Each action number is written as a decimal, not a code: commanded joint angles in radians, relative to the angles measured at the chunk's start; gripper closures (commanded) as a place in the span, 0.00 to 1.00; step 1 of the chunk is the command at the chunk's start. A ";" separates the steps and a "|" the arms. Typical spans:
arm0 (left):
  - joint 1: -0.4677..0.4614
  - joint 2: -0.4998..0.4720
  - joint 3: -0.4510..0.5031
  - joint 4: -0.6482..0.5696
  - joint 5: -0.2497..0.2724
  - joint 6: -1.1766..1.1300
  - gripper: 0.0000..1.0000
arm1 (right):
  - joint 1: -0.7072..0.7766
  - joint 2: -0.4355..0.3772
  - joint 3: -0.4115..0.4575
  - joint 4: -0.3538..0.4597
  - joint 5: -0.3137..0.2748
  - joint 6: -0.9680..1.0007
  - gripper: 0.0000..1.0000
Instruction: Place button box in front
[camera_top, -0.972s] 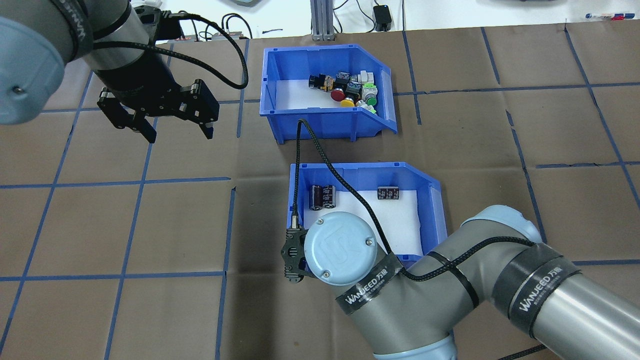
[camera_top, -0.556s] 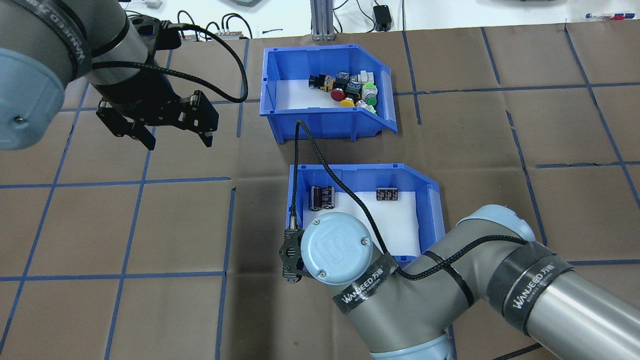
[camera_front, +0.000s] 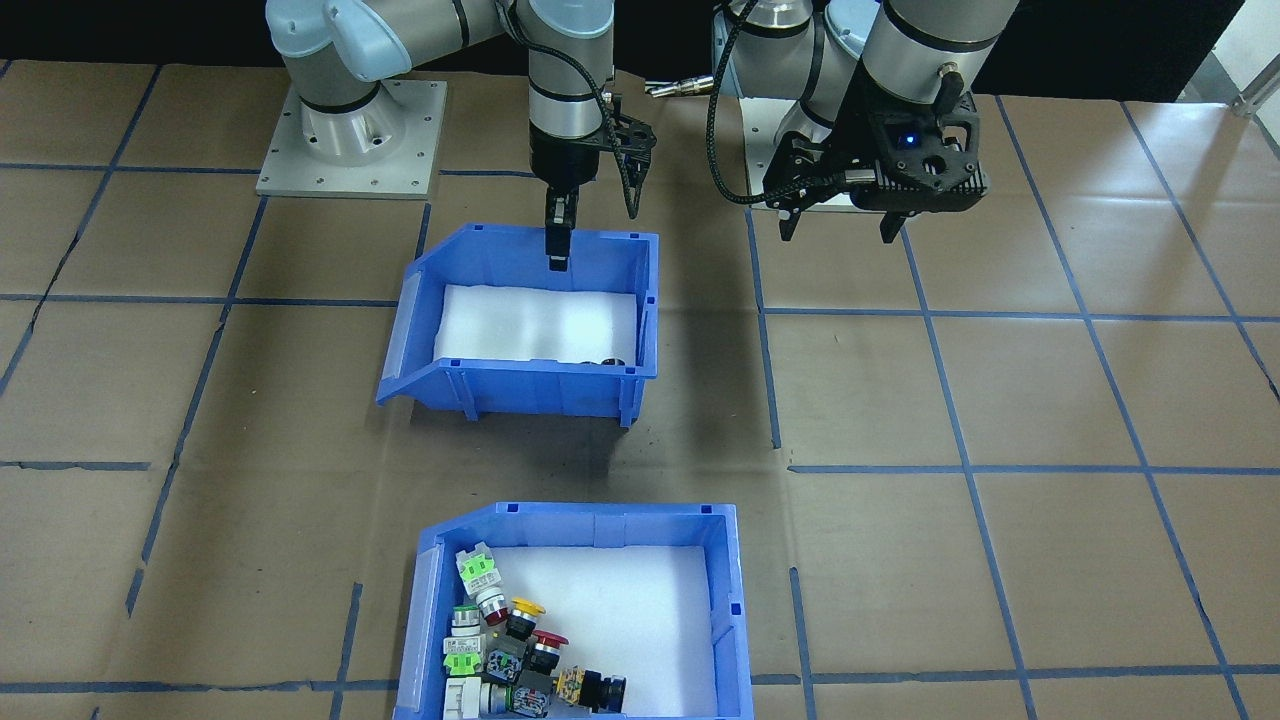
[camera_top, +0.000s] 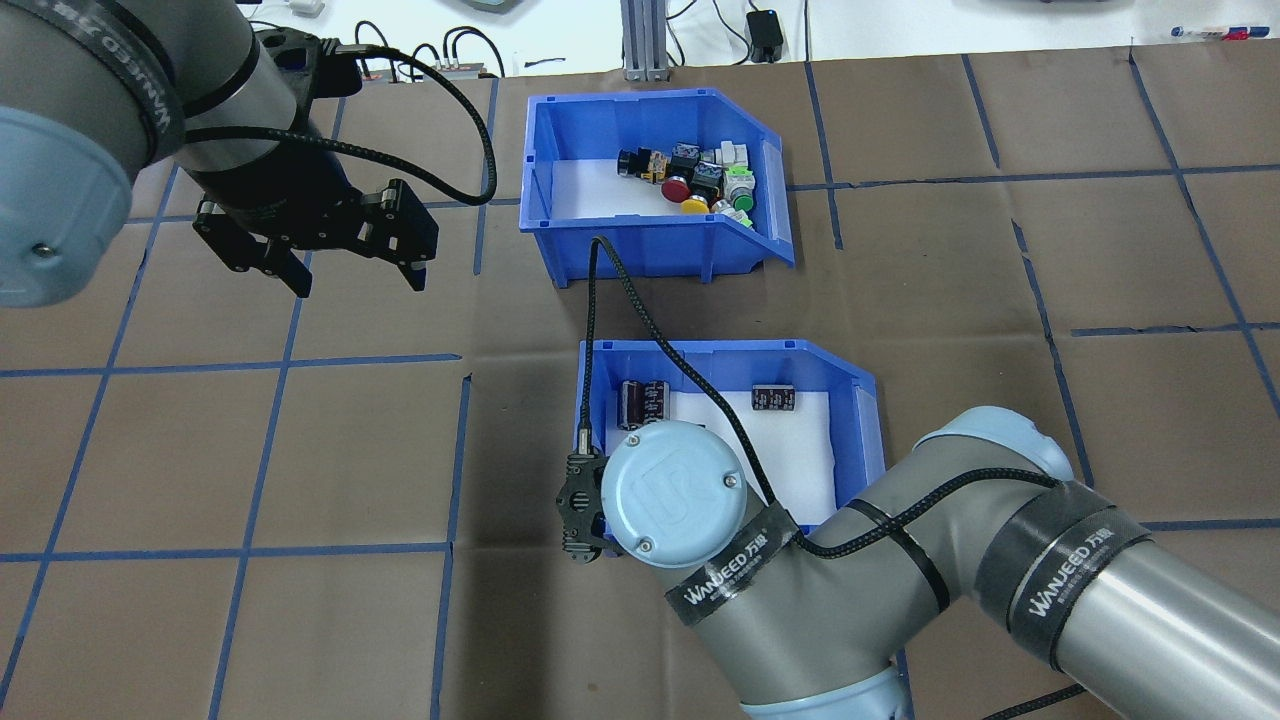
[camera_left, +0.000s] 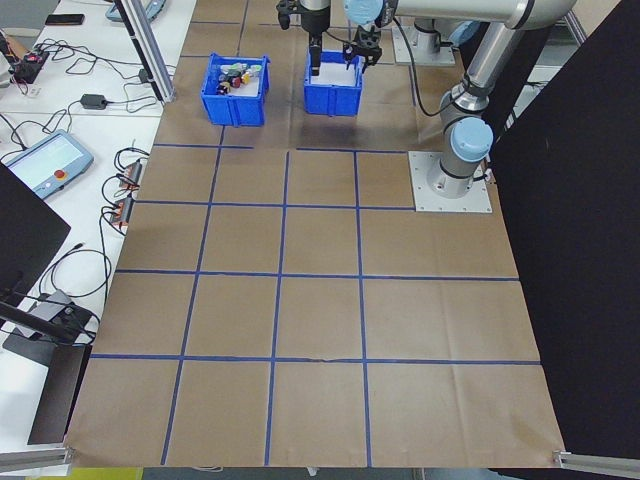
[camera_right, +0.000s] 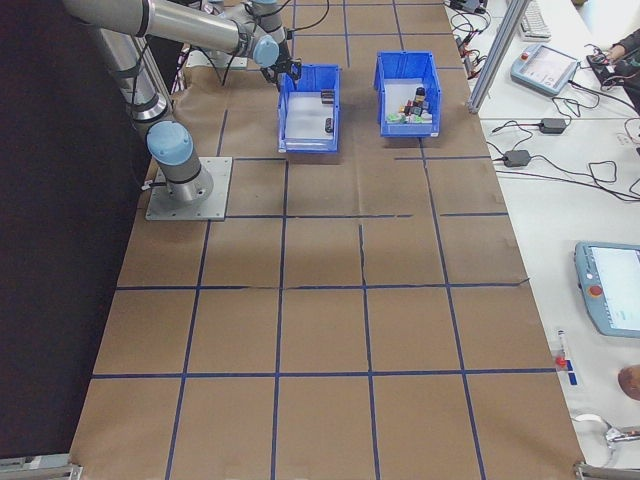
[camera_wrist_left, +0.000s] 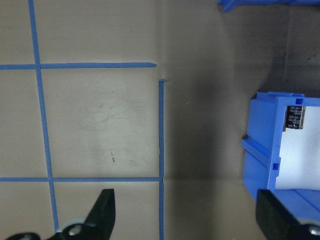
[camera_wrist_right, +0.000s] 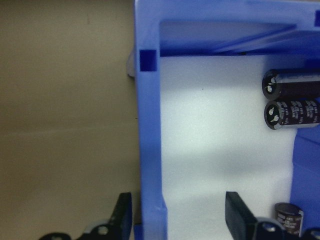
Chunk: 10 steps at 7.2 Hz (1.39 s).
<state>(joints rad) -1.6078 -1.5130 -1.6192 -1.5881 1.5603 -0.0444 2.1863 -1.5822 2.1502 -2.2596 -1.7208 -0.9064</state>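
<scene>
The blue bin of black cylinders (camera_top: 868, 430) has slid a little toward 6 o'clock in the overhead view, nearer my robot's base, since a second ago. My right arm (camera_top: 900, 560) has hardly moved, but its claw has opened. My left arm (camera_top: 200, 90) has edged slightly toward 6 o'clock and otherwise stayed out of the way.

The button box (camera_top: 650, 250) has not moved. It sits at 12 o'clock from the cylinder bin, on the far side of it, well apart from both claws. Its cluster of red, yellow, green and black push buttons (camera_top: 700, 180) lies in the corner at 3 o'clock.

The right claw (camera_wrist_right: 181, 215) stands spread wide, astride the cylinder bin's side wall, one finger outside and one inside on the white foam, clamping nothing. The left claw (camera_top: 357, 287) is also spread wide and empty, hovering over bare paper at 9 o'clock from the button box.

My reading is that the cylinder bin has just been let go, and the task's own move has not begun.

The tabletop (camera_top: 300, 450) is covered in brown paper with a grid of blue tape. Beyond it stand white benches with cables and a teach pendant (camera_left: 45, 165).
</scene>
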 joint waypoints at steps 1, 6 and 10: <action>0.000 0.029 -0.013 -0.004 0.001 0.006 0.00 | -0.031 -0.036 -0.056 0.047 0.003 -0.006 0.00; 0.006 0.063 -0.036 0.000 0.026 0.041 0.00 | -0.335 -0.111 -0.189 0.216 0.141 0.003 0.00; 0.005 0.062 -0.027 -0.015 0.026 0.040 0.00 | -0.592 -0.084 -0.354 0.362 0.171 0.222 0.00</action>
<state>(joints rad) -1.6027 -1.4503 -1.6480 -1.6009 1.5871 -0.0041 1.6800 -1.6829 1.8330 -1.9134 -1.5542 -0.8145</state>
